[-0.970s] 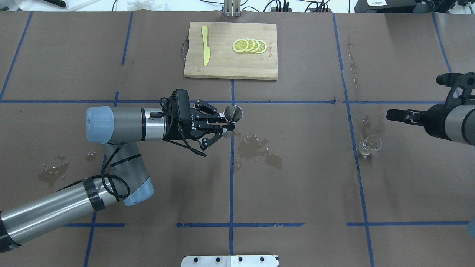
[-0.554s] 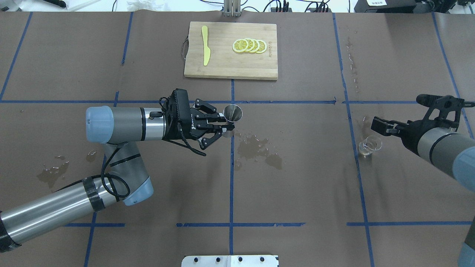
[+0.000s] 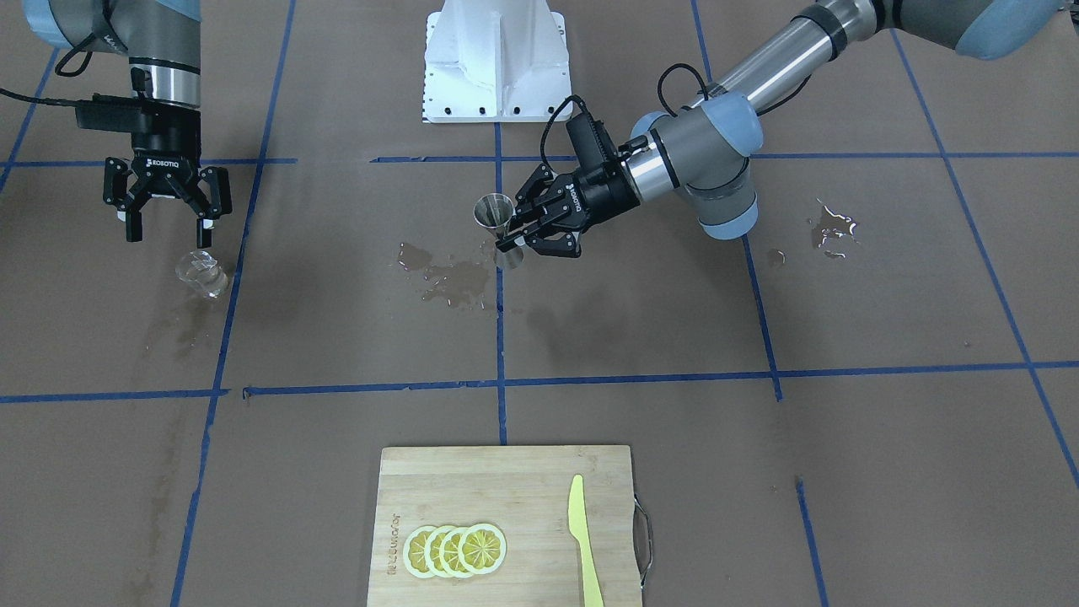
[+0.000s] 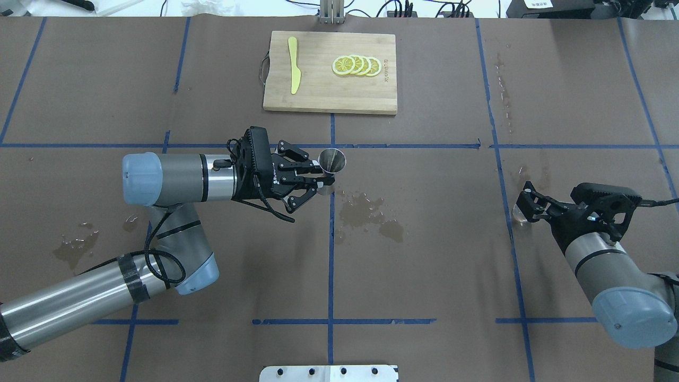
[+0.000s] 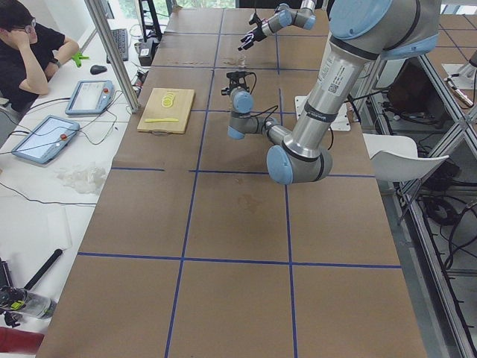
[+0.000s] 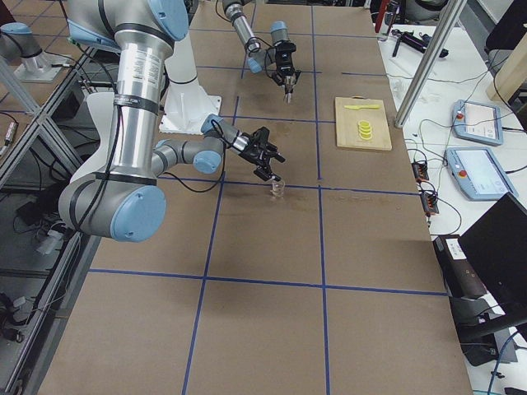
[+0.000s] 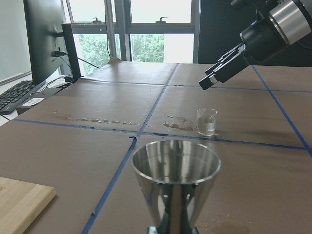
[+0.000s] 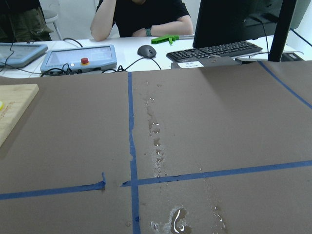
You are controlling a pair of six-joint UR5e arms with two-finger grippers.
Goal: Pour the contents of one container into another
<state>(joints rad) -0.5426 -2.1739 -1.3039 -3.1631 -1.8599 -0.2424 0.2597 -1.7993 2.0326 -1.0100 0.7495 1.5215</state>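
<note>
Two containers matter here, and they stand well apart. The steel jigger (image 4: 332, 161) is upright, pinched at its narrow waist by the left hand (image 4: 322, 181), whose fingers are pressed onto it from both sides, holding it well above the surface (image 4: 424, 276). Whether it holds any liquid cannot be told; the wrist view shows only its shiny inner wall.

The small clear glass (image 3: 202, 274) stands on the surface directly under the right hand (image 3: 169, 234), close to one fingertip. That hand hangs above it with fingers spread wide and nothing between them, apart from the glass as far as the left wrist view shows.

My reading is that the task is early: the pouring vessel is secured, but no tilt has begun and the receiver is not yet grasped or brought near. What seems left is closing the gap between the two, then tipping the jigger over the glass.

Wet patches (image 4: 371, 212) darken the surface just ahead of the left hand's fingertips. A cutting board (image 4: 318, 101) with lemon slices (image 4: 356, 65) lies well beyond that hand.
</note>
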